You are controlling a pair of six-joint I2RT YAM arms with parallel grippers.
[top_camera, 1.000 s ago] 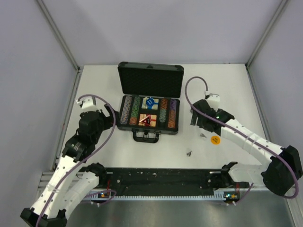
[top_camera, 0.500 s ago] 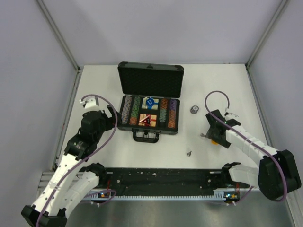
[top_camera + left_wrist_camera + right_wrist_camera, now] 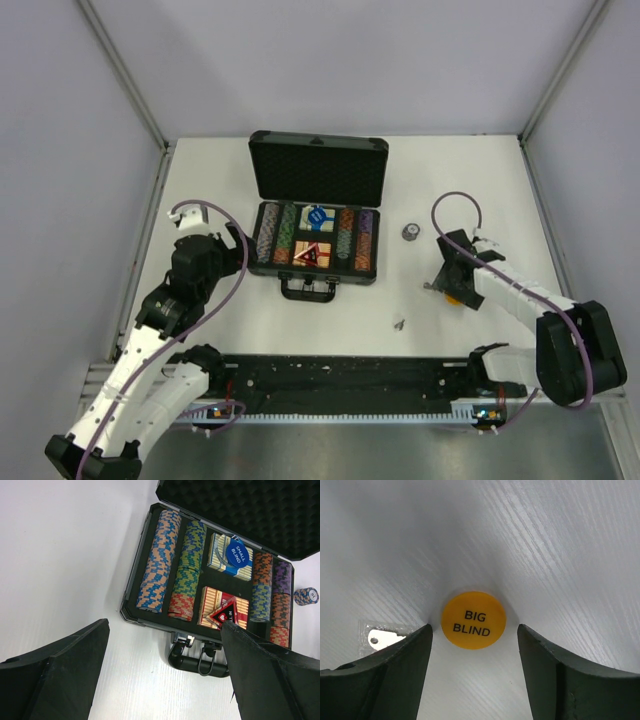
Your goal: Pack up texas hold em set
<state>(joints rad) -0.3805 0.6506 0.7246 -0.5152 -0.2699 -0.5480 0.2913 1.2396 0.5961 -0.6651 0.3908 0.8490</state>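
The black case [image 3: 316, 262] lies open at the table's middle, lid [image 3: 318, 168] upright behind it. In the left wrist view it holds rows of multicoloured chips [image 3: 159, 560], a blue card box [image 3: 220, 555] with a blue "SMALL BLIND" button [image 3: 237, 554], and a red card box [image 3: 212, 605] with the red triangle [image 3: 226, 614]; the handle [image 3: 197, 659] faces me. My left gripper [image 3: 165, 625] is open and empty, left of the case's front. My right gripper [image 3: 474, 628] is open, low over the table, its fingers either side of a yellow "BIG BLIND" button [image 3: 473, 620].
A small stack of chips [image 3: 410, 232] stands on the table right of the case, also in the left wrist view [image 3: 306, 596]. A key in a clear bag [image 3: 380, 637] lies just left of the yellow button. Another small metal item [image 3: 399, 324] lies nearer the front.
My right gripper moved from beside the case, right and toward me, down over the yellow button, uncovering the chip stack. In the last half second it barely shifted. The left arm stayed put.
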